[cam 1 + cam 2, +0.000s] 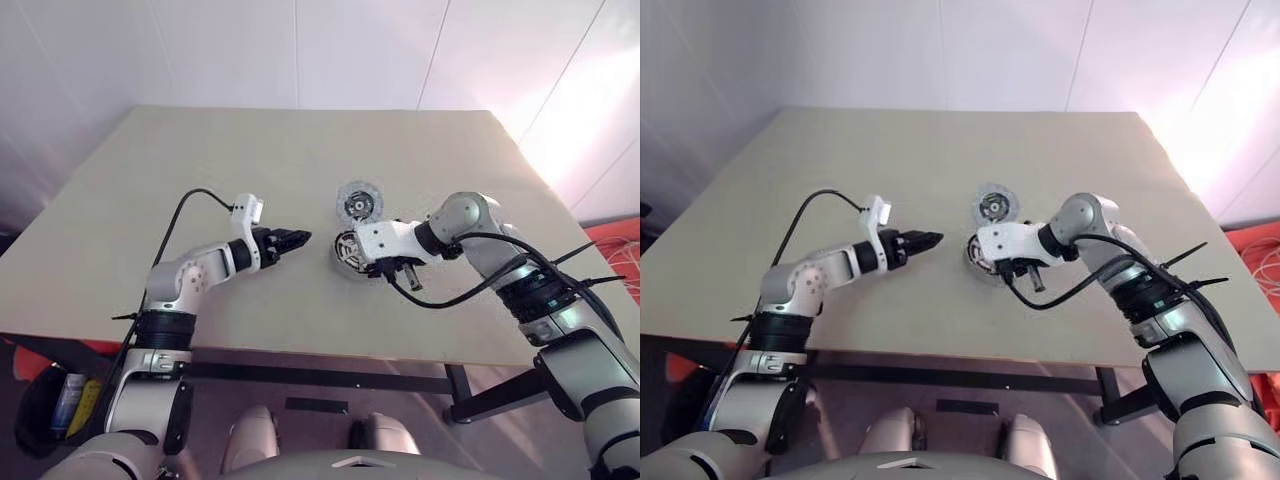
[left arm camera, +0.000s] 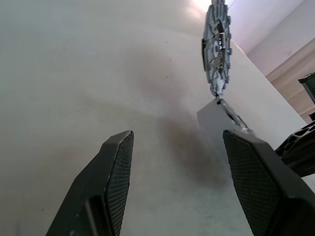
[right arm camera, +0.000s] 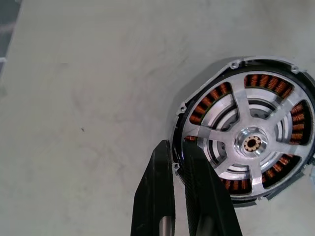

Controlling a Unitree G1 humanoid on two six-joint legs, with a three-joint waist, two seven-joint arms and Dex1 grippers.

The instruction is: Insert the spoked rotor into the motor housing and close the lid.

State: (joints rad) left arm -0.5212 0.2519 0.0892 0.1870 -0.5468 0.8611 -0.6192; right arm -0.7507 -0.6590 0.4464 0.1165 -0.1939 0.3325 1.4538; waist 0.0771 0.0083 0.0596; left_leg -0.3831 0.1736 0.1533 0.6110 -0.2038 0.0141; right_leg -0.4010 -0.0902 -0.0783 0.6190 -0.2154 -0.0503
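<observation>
Just below the right gripper (image 3: 178,162), whose fingers are closed on its rim, sits the motor housing (image 3: 204,105) with the spoked rotor (image 3: 248,142) seated inside. Beyond lies the lid (image 1: 360,202): thin, stiff, probably light; best pinched by its rim. The left gripper (image 2: 179,167) gapes, holding nothing.

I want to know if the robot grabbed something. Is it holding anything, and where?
The motor housing is most likely held, in the right gripper. The left gripper is open over bare table. The right gripper is shut on the motor housing's rim.
</observation>
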